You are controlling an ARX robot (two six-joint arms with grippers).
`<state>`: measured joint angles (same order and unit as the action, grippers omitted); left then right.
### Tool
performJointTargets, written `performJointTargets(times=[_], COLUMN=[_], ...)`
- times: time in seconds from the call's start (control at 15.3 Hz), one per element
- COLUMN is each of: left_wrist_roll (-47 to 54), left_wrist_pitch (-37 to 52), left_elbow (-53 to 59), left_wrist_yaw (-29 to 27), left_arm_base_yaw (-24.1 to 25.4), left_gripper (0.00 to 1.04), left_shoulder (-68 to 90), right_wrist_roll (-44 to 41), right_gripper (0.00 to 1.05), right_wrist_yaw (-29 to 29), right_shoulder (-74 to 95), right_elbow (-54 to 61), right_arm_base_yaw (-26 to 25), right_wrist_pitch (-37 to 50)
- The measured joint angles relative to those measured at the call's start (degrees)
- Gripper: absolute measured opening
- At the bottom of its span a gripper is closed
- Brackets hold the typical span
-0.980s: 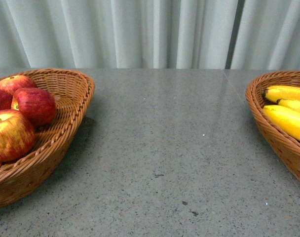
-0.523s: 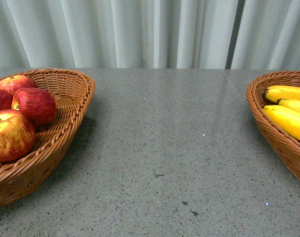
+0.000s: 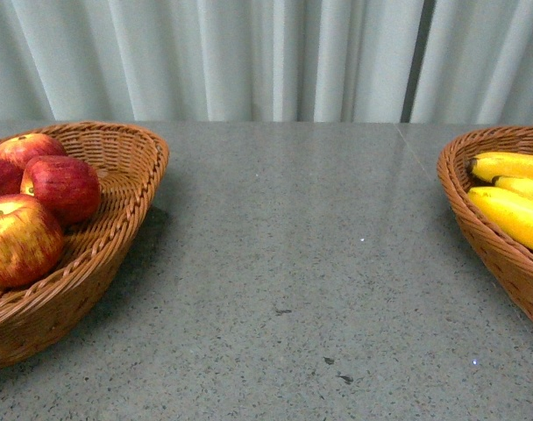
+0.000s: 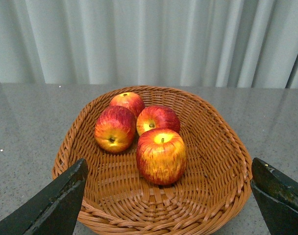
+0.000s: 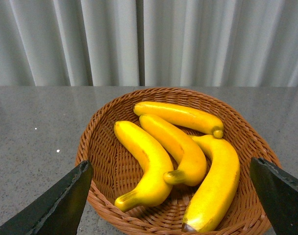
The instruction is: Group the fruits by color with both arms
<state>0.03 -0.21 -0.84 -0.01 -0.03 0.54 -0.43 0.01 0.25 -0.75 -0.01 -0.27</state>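
risk: sorting looks done, any further reach could knock a basket rim or roll fruit out | count: four apples [image 4: 161, 155] in left basket [image 4: 222, 196]; four bananas [image 5: 176, 144] in right basket [image 5: 97, 161]; none on tabletop [image 3: 293, 263] | left tool [image 4: 168, 205] spread, empty; right tool [image 5: 171, 203] spread, empty

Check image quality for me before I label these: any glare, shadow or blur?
Front view: sharp; soft sheen on the table, a shadow beside the apple basket. Left wrist view: apples crisp and glossy, tool fingers dark. Right wrist view: bananas evenly lit, little glare.
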Motion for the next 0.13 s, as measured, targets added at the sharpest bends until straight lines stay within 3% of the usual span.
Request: performJointTargets(times=[0.13], left_wrist_roll=[0.0], left_wrist_pitch=[0.0], left_elbow=[0.0], left_wrist_yaw=[0.0], left_arm_base_yaw=[0.0], left_gripper=[0.98], left_shoulder=[0.0], right_wrist_roll=[0.0], right_gripper=[0.98], right_wrist_yaw=[0.0], right_shoulder=[0.0], right_elbow=[0.0], right_arm_base_yaw=[0.0], right_wrist_pitch=[0.0])
